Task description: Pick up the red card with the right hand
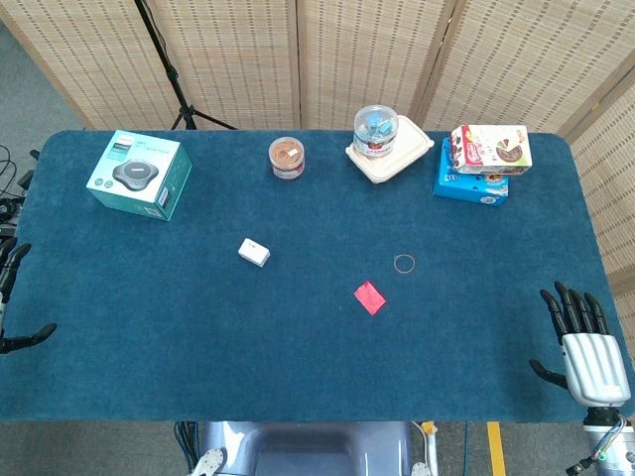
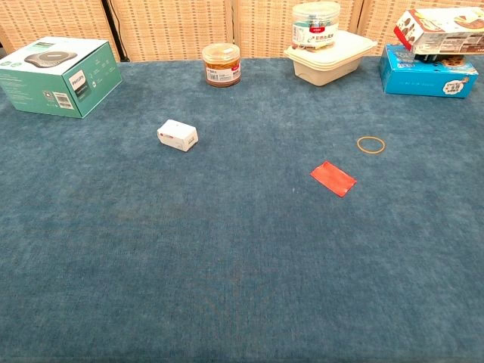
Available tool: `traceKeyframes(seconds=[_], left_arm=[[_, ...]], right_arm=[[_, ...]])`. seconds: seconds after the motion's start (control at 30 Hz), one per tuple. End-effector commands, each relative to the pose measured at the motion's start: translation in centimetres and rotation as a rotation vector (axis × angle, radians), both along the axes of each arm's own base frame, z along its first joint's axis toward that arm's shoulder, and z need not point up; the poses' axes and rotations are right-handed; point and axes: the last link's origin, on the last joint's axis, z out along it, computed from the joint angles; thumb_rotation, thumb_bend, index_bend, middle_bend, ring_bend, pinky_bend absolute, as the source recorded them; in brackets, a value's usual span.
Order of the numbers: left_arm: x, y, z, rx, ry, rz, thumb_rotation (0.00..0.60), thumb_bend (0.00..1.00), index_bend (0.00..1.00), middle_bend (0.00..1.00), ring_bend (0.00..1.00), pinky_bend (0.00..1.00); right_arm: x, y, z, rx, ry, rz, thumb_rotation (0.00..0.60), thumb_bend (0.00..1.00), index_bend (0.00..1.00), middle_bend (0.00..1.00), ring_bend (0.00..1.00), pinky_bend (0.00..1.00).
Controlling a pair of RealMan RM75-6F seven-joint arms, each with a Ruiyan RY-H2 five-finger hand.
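The red card lies flat on the blue table cloth, a little right of centre; the chest view shows the red card too. My right hand hovers above the table's front right corner, fingers apart and holding nothing, well to the right of the card. My left hand shows only as dark fingers at the left edge of the head view, spread and empty. Neither hand appears in the chest view.
A rubber band lies just behind and right of the card. A small white box sits left of centre. At the back stand a green box, a brown jar, a plastic container and stacked snack boxes.
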Motion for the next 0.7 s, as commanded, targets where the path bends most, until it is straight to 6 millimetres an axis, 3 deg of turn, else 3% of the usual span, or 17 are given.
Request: traceKeyframes(seconds=[0.03,0.33,0.7], left_arm=[[0.0,-0.1,0.1,0.004,-0.007,-0.003,0.600,0.00,0.00,0.00,0.00,0.00],[-0.1,-0.1,0.6,0.015,-0.027,-0.006,0.600,0.00,0.00,0.00,0.00,0.00],[-0.2,0.1,0.5,0.014,-0.018,0.003,0.600,0.00,0.00,0.00,0.00,0.00]], right_arm=[[0.0,0.0,0.0,0.001,0.000,0.003,0.600,0.00,0.00,0.00,0.00,0.00],[1.1,-0.9,-1.4,0.063,-0.021,0.047,0.600,0.00,0.00,0.00,0.00,0.00],[5.9,-7.1,-5.4,0.321,-0.049,0.220,0.600,0.00,0.00,0.00,0.00,0.00]])
